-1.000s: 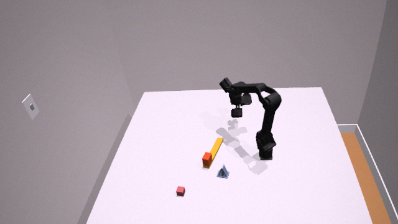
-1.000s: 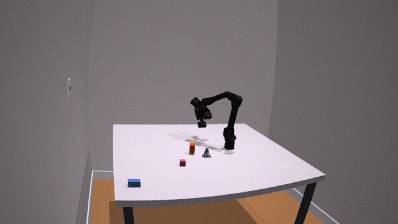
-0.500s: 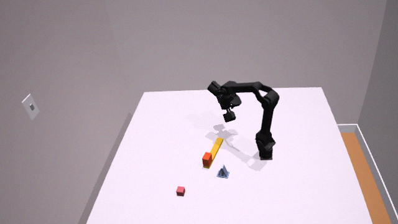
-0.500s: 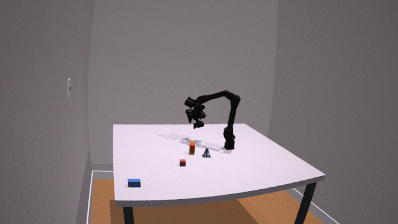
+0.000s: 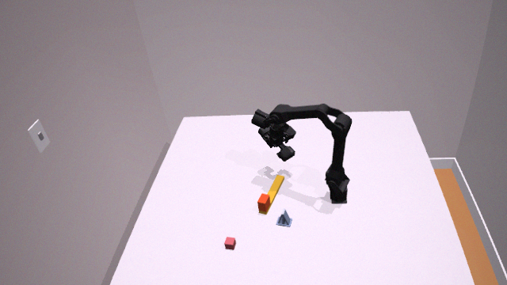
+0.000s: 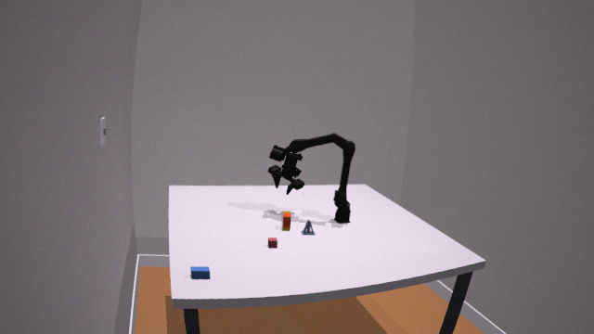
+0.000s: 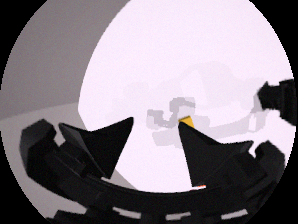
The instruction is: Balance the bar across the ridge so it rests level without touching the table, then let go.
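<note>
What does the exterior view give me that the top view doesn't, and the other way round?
Only the exterior view shows the blue block near the table's front edge and the table legs. Only the top view shows the yellow bar along its full length, lying flat on the table. Both show the orange block, the grey-blue ridge, the red cube and the open, empty end effector above the table.

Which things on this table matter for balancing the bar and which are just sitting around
For the job:
yellow bar with orange end
blue-grey ridge
gripper, open, empty

Lying about:
red cube
blue block
</note>
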`<action>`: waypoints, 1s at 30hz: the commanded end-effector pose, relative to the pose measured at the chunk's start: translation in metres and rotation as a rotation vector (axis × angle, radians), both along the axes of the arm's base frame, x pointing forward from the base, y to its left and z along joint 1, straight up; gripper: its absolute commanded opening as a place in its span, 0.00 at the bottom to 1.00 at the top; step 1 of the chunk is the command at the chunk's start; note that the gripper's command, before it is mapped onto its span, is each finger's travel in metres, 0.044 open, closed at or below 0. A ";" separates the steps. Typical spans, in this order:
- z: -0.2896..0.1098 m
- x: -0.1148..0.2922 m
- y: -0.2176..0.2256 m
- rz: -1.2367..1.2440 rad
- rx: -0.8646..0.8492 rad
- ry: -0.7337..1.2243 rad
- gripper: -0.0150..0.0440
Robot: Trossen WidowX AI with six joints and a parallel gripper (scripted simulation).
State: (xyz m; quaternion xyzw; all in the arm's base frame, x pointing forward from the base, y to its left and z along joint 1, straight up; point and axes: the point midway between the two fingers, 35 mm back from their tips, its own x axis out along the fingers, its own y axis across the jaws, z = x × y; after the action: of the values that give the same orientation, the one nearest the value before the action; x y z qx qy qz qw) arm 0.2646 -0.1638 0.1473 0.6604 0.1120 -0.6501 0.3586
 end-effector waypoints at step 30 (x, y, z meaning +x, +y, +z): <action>0.018 0.019 0.150 0.592 0.267 0.201 0.79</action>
State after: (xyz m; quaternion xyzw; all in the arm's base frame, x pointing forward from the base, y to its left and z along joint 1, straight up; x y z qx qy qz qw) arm 0.2832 -0.0161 0.1690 0.5761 0.4111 -0.5598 0.4310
